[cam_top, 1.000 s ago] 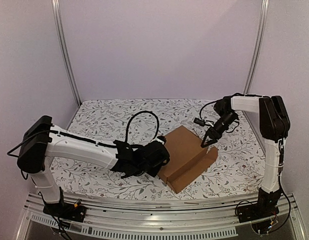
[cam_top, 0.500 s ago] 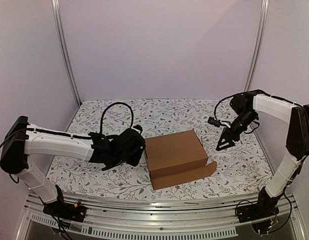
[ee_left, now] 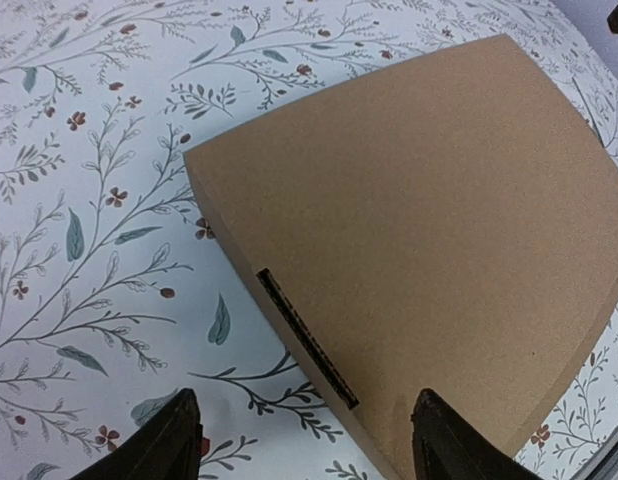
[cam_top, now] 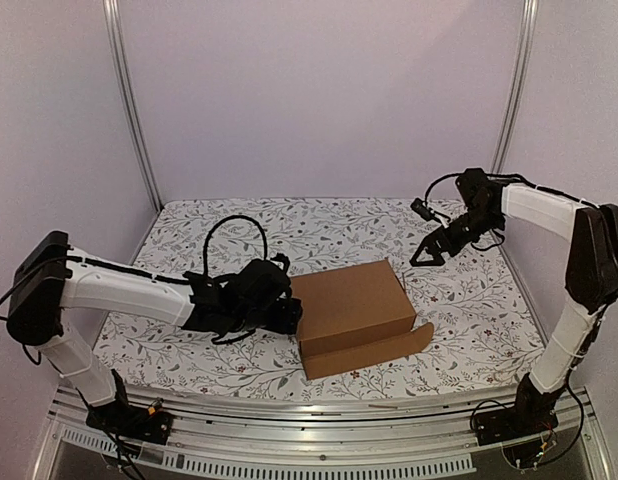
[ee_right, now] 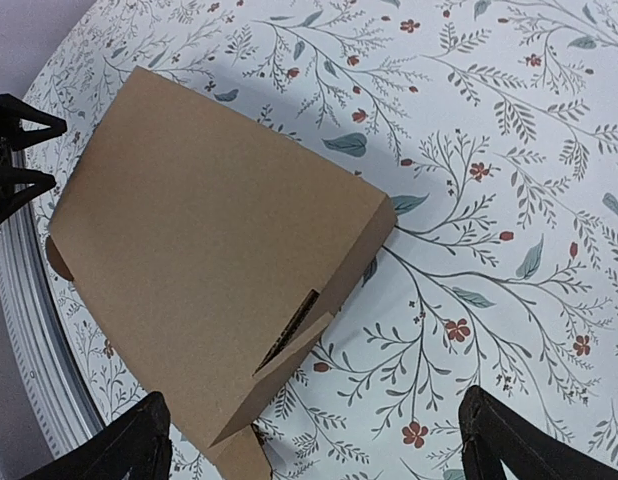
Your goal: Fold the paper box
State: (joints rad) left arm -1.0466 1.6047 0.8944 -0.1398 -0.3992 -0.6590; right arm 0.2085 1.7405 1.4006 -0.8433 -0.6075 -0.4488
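A: Location of the paper box (cam_top: 351,305)?

B: Near the middle of the table (cam_top: 209,235), slightly toward the near edge. Plain brown cardboard, lid down, flat on the floral cloth (cam_top: 469,320), turned a little askew to the table's edges. One rounded flap (cam_top: 421,333) sticking out loose at the box's near right corner, in line with the front wall.

A: Anything on the end walls?

B: In the left wrist view, a dark slit (ee_left: 307,340) along the end wall facing that camera. In the right wrist view, a narrow gap (ee_right: 289,335) under the lid at the opposite end, with a bit of tab showing below.

A: Left gripper (cam_top: 286,312)?

B: Low beside the box's left end, reaching in from the table's left side. Fingers spread wide and gripping nothing: one tip over bare cloth, the other over the box's near corner. Touching the cardboard or just above it, cannot tell.

A: And the right gripper (cam_top: 421,257)?

B: Raised above the cloth toward the far right corner of the table, well apart from the box, pointing down and leftward. Fingers very wide apart, both tips at the bottom edge of the right wrist view, with only cloth and a corner of the box far below between them. Holds nothing.
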